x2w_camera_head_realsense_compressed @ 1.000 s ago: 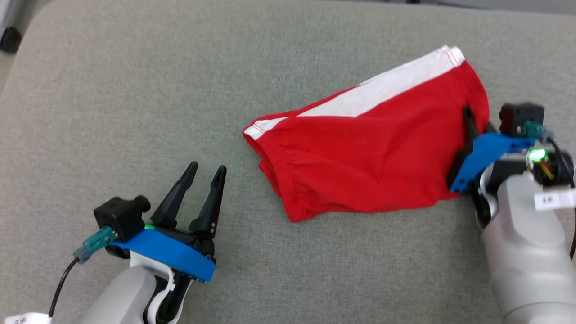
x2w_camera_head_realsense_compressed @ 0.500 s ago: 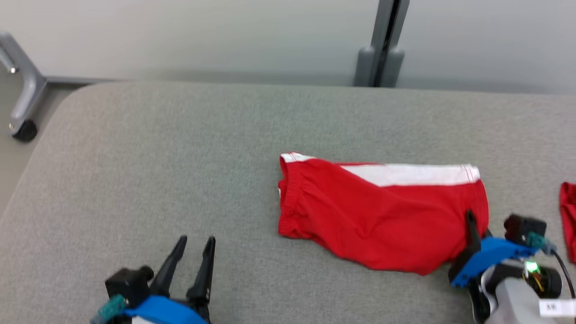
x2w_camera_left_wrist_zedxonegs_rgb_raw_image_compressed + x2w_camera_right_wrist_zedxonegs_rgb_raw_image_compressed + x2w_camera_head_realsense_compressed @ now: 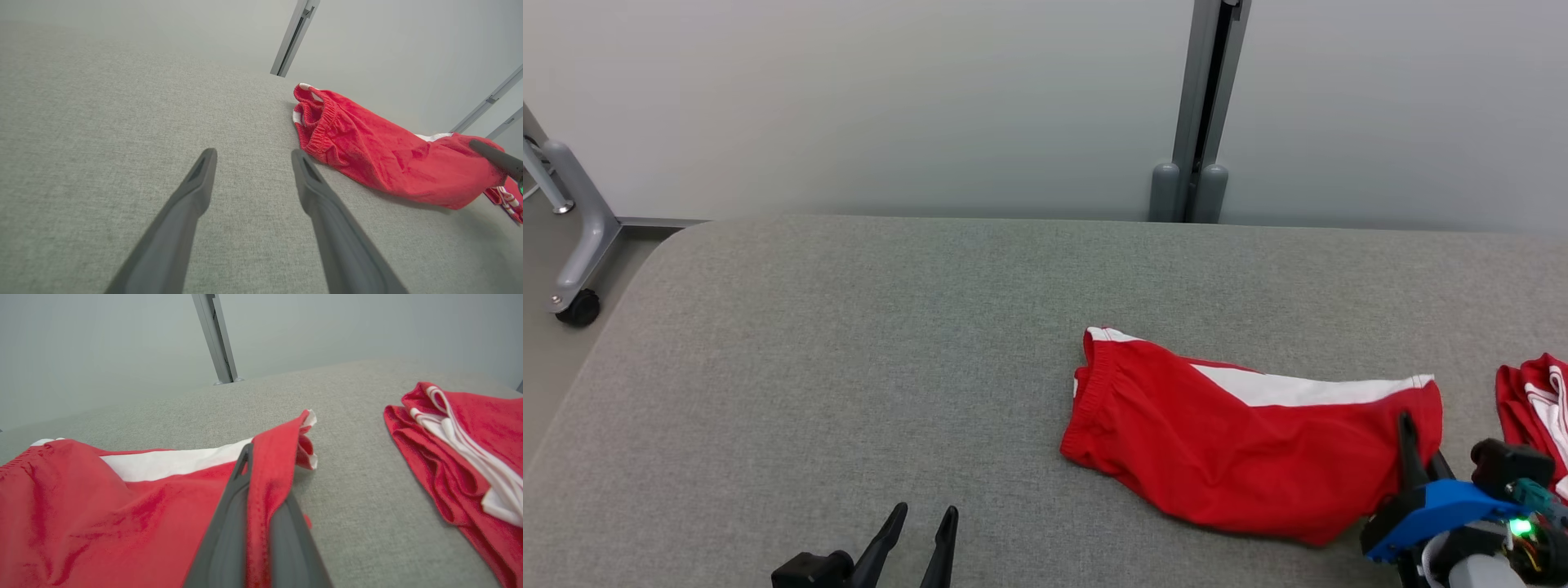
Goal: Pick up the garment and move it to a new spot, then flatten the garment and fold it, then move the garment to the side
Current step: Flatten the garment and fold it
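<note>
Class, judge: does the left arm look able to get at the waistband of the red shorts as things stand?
Probably yes. The left claw is open, and bare grey table lies between it and the waistband of the shorts. The right claw pinches the far end.

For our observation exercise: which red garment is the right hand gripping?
The red shorts with the white panel, in the right hand; the other red garment lies apart.
</note>
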Controlling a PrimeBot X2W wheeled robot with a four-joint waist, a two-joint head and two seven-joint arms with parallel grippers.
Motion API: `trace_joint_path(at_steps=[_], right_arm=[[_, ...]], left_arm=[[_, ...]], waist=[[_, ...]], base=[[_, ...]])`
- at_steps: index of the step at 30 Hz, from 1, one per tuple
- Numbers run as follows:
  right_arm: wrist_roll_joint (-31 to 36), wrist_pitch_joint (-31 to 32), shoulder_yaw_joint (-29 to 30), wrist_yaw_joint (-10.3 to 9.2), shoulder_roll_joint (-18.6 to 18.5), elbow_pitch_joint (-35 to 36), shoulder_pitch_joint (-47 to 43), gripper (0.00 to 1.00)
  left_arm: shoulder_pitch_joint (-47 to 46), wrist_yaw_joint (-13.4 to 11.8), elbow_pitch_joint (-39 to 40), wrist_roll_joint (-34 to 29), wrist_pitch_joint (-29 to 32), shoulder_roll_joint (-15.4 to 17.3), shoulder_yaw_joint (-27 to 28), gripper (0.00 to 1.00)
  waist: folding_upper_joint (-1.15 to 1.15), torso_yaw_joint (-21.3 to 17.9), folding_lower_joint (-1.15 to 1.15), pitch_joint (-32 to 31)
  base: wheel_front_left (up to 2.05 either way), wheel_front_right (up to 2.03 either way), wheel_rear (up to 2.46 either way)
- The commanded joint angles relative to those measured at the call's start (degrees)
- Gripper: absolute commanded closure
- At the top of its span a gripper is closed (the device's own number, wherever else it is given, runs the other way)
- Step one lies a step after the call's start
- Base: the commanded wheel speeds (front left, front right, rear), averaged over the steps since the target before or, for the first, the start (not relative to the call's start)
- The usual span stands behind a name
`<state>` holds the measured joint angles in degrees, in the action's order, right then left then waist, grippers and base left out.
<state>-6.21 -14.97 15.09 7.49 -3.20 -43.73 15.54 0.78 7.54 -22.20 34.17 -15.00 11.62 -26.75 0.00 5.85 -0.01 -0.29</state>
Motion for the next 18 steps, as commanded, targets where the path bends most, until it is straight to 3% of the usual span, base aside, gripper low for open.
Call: trace_joint_path(at_steps=[1,4,13,14,15,18], right_arm=[[-0.32,-0.25,-0.70,0.00,-0.03,1.32,0.26,1.00],[-1.18,-0.25,-4.39,0.00,0.26,4.84,2.14,1.00],[-13.69,-0.27,-28.35,0.00,0.14,4.72,7.39,1.00],[-14.46,-0.22,-30.71,0.00,0.16,3.10,7.80,0.75],[-16.15,-0.23,-32.80,0.00,0.18,2.09,8.65,0.02],[-20.31,-0.26,-37.59,0.00,0.19,2.17,10.54,0.00]], left_arm=[[-0.17,-0.10,-0.02,-0.29,-0.24,0.15,-0.18,0.00],[-0.95,-0.11,-0.21,-0.02,-0.23,0.33,-0.83,0.00],[-2.12,-0.11,-1.33,1.23,-0.23,0.73,-2.63,0.00],[-2.22,-0.10,-1.55,1.39,-0.23,0.81,-2.61,0.00],[-2.41,-0.10,-1.78,1.57,-0.23,0.96,-2.79,0.00],[-2.68,-0.11,-2.12,1.88,-0.23,1.49,-2.55,0.00]], waist=[[0.00,0.24,0.01,0.13],[0.00,1.01,0.01,0.39],[0.00,4.89,0.01,1.05],[0.00,5.31,0.01,1.15],[0.00,5.70,0.01,1.23],[0.00,6.31,0.01,1.36]], base=[[0.00,0.00,0.00],[0.00,0.00,0.00],[0.00,0.00,0.00],[0.00,0.00,0.00],[0.00,0.00,0.00],[0.00,0.00,0.00]])
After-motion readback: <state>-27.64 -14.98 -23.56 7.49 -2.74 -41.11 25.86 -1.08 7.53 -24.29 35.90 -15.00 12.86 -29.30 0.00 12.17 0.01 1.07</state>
